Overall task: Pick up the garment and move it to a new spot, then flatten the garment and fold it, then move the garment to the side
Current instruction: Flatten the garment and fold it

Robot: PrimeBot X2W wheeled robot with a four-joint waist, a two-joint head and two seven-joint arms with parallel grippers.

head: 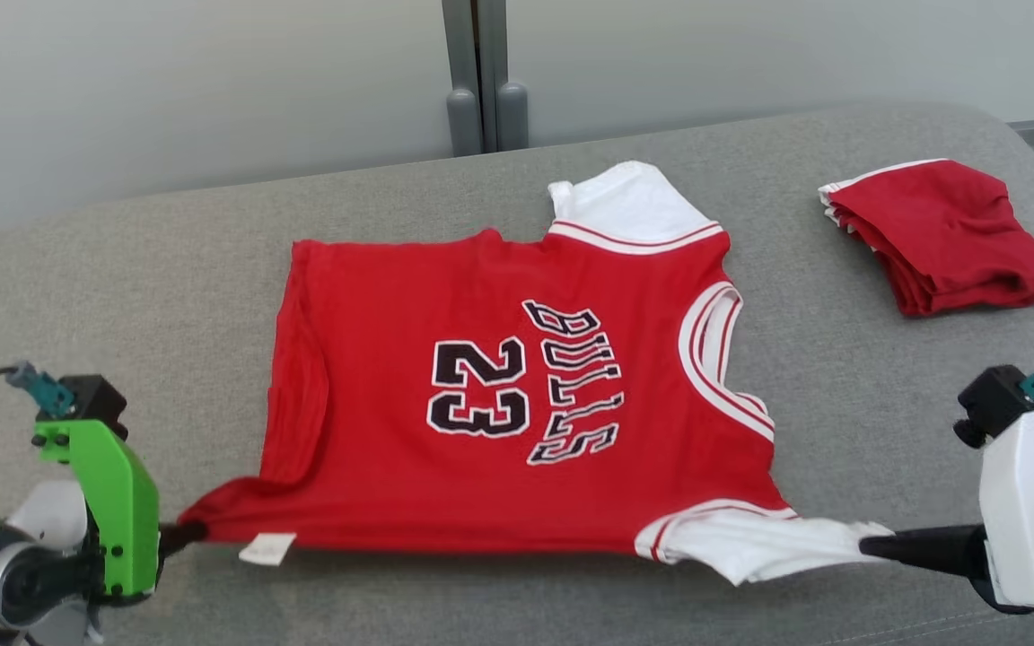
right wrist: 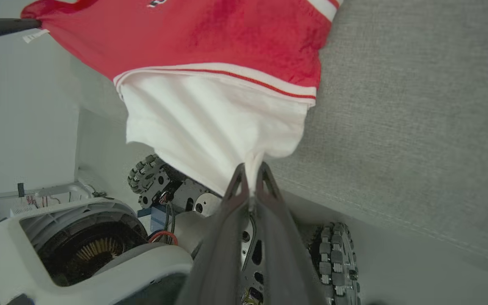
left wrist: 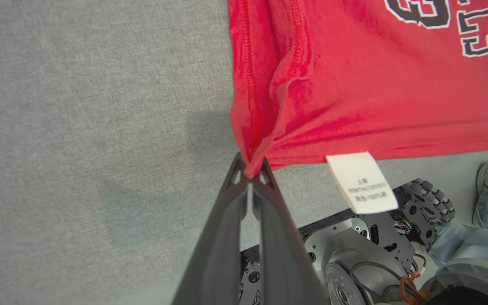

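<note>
You have the jersey point(head: 499, 404) spread on the grey table point(head: 167, 269), red front up, with "23" and "BULLS" reading sideways and the collar toward the robot's right. Its near edge runs along the table's front edge.

Your left gripper point(head: 185, 534) is clamped on the near left corner. In the left wrist view the red hem bunches to a point between fingers pressed together. A white label point(head: 267, 549) hangs from the hem just beside that grip.

Your right gripper point(head: 871, 543) is clamped on the near white sleeve point(head: 750, 543). In the right wrist view the white cloth gathers into the closed tips and hangs past the table's edge, over the robot's base.

Between the two grips the near edge is drawn fairly straight, with creases fanning from each pinch. The far sleeve point(head: 625, 206) lies flat on the table. A strip along the jersey's left side is folded over.

A folded red garment point(head: 939, 233) sits at the table's far right, well apart from the jersey. Below the table edge, the left wrist view shows a wheel point(left wrist: 428, 203) of the base and a person's shoe point(left wrist: 487, 176).
</note>
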